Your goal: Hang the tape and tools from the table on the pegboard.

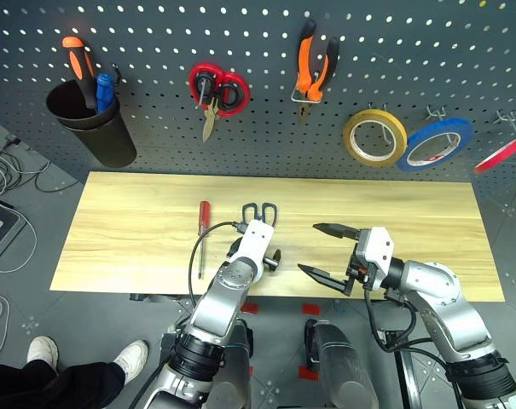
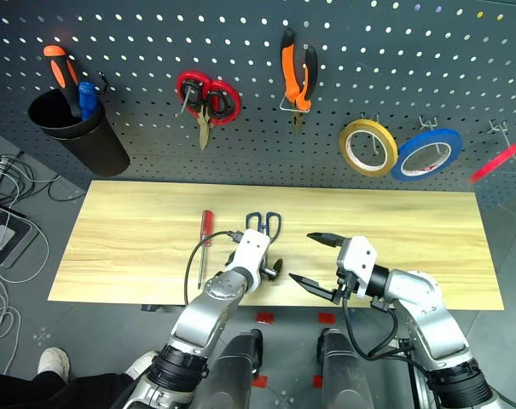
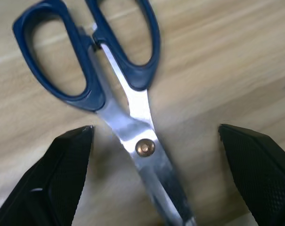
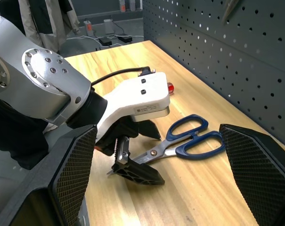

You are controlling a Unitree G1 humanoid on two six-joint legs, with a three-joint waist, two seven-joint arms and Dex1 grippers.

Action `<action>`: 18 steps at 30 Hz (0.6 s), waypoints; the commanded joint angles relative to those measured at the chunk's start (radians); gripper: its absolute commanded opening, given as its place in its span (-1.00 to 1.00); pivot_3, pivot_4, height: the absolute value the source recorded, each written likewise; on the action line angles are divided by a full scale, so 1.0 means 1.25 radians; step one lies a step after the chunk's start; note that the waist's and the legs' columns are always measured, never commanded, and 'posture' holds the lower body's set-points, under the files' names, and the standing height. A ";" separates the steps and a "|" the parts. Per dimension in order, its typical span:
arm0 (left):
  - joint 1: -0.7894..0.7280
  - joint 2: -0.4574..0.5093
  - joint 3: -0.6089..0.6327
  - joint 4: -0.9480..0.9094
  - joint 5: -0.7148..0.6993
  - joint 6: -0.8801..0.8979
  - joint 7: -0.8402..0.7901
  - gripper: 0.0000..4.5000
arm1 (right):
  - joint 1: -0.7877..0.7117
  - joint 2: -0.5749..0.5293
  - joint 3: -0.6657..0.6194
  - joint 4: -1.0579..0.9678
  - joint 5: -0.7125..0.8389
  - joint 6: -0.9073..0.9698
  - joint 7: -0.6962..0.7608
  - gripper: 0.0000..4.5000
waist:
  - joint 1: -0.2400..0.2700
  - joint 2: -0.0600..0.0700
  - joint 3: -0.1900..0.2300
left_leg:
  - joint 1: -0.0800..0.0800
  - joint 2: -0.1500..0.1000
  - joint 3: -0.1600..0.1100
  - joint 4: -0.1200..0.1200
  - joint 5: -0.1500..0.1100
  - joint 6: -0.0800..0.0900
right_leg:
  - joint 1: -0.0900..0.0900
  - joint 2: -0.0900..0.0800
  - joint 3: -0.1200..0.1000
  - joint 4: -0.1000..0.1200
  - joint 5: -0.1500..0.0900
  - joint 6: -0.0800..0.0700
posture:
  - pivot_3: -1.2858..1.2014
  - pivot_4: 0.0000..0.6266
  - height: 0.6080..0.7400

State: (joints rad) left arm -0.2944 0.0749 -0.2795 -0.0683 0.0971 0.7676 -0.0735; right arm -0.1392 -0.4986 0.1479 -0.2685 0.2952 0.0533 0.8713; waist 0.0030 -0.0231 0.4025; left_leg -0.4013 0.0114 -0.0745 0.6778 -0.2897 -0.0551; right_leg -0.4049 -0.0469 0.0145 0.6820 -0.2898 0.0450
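Scissors (image 3: 118,89) with dark-blue handles are lying flat on the bench (image 1: 411,230), blades pointing toward the robot, and the left end effector (image 3: 151,165) is hovering over them with its fingers spread wide, one on each side of the blades near the pivot rivet. Nothing is being gripped yet. The right end effector (image 1: 330,251) is waiting beside them, also wide open and empty, well clear of the wood.

Trouble could be coming from the flatness of the blades: thin steel lying tight on the bench is giving the fingers (image 3: 62,174) little to bite on, so a closing pinch may be skidding the scissors away or catching only one blade and letting them swing open. A grip near the pivot could also be leaving the handles drooping when lifted.

Just to the left the red-handled screwdriver (image 1: 204,217) is lying on the bench, near enough to be nudged. On the pegboard (image 1: 258,51) the orange-and-black pliers (image 1: 313,68) and the thin red tape (image 1: 501,153) are already hanging, alongside red-handled scissors (image 1: 217,89), a yellow roll (image 1: 373,136), a blue roll (image 1: 435,143) and a black cup (image 1: 95,119) holding two screwdrivers. Free hooks are looking scarce between them.
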 commanded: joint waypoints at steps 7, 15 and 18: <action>0.018 0.009 -0.017 -0.040 0.044 0.048 0.010 1.00 | 0.000 0.018 -0.004 -0.024 0.015 0.007 -0.007 0.98 | -0.002 0.001 0.006 | 0.000 0.000 0.000 0.000 0.000 0.000 | 0.000 0.000 0.000 0.000 0.000 0.000 | 0.06 0.51 1.00; 0.008 0.006 -0.013 -0.041 0.041 0.051 0.010 0.07 | -0.009 0.024 -0.011 -0.018 0.013 0.014 -0.008 1.00 | -0.002 0.001 0.008 | 0.000 0.000 0.000 -0.001 0.000 0.000 | 0.000 0.000 0.000 0.000 0.000 0.000 | 0.06 0.50 1.00; 0.010 0.003 -0.013 -0.044 0.041 0.052 0.012 -0.36 | -0.013 0.027 -0.010 -0.016 0.012 0.011 -0.007 1.00 | -0.002 0.001 0.010 | 0.000 0.000 0.000 -0.001 0.000 0.000 | 0.000 0.000 0.000 -0.001 0.000 0.000 | 0.06 0.49 1.00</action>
State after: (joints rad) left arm -0.2952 0.0817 -0.2899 -0.1086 0.1323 0.8220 -0.0605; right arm -0.1598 -0.4681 0.1433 -0.2685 0.2963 0.0756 0.8636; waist 0.0001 -0.0215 0.4145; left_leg -0.4012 0.0118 -0.0745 0.6768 -0.2897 -0.0554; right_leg -0.4053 -0.0470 0.0146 0.6813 -0.2899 0.0453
